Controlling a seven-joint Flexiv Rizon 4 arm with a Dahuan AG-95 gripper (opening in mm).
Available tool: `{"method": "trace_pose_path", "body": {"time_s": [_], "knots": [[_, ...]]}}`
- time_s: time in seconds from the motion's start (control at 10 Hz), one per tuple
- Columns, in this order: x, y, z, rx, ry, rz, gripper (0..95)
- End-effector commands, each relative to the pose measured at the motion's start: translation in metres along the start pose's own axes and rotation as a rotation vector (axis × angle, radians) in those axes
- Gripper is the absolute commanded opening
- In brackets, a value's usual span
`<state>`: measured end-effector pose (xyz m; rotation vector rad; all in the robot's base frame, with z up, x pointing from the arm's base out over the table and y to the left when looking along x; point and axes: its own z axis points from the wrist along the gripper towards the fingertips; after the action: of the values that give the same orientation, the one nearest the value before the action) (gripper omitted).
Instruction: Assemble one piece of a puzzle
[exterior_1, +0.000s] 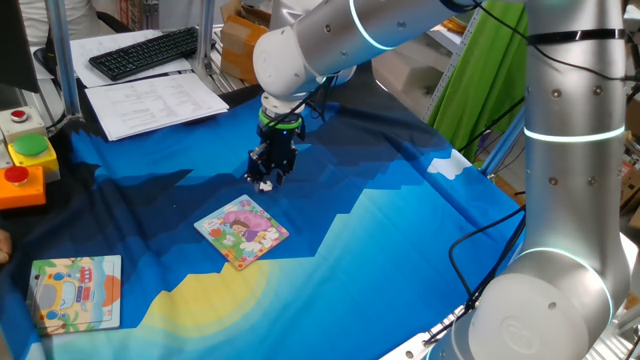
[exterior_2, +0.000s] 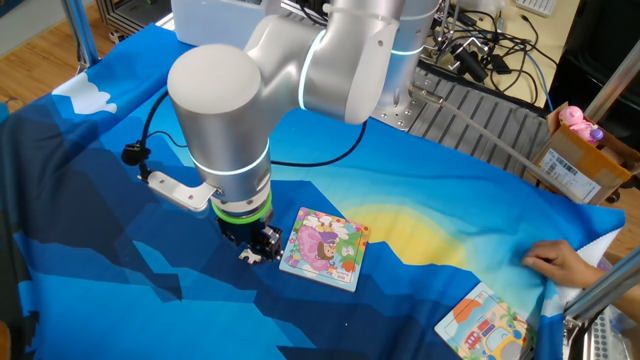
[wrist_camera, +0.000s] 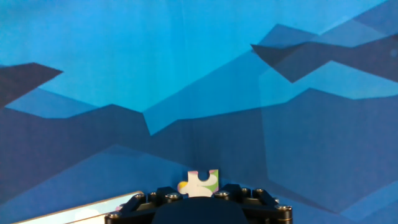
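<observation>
In one fixed view, the black two-finger gripper (exterior_1: 268, 181) is hanging just beside the small square pink-and-green puzzle (exterior_1: 241, 231). In the other fixed view, it is open around the tiny pinkish-white piece (exterior_2: 249, 256). In the hand view, the piece is protruding between the jaws; such a thin pinch risks rotating or dropping it.

From your end effector (exterior_1: 268, 182), the puzzle (exterior_1: 241, 231) lies near at about 7 o'clock with bare blue counter (exterior_1: 400, 230) between. The larger board (exterior_1: 76, 292) sits well apart at 8 o'clock. Keyboard (exterior_1: 145, 51) and papers (exterior_1: 150, 104) crowd 11 o'clock.
</observation>
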<state>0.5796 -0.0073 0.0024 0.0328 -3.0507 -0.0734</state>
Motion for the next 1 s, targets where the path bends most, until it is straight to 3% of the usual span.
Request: {"method": "trace_pose_path", "body": {"time_s": [0.1,0.7,0.8,1.0], "knots": [[0.0007,-0.0005,0.0008,0.000,0.000,0.001,57.0],[0.0005,-0.0012,0.0030,-0.004,0.001,0.001,57.0],[0.0005,-0.0011,0.0037,-0.005,0.000,0.002,38.0],[0.0005,-0.0011,0.0039,-0.006,0.000,0.001,38.0]]}}
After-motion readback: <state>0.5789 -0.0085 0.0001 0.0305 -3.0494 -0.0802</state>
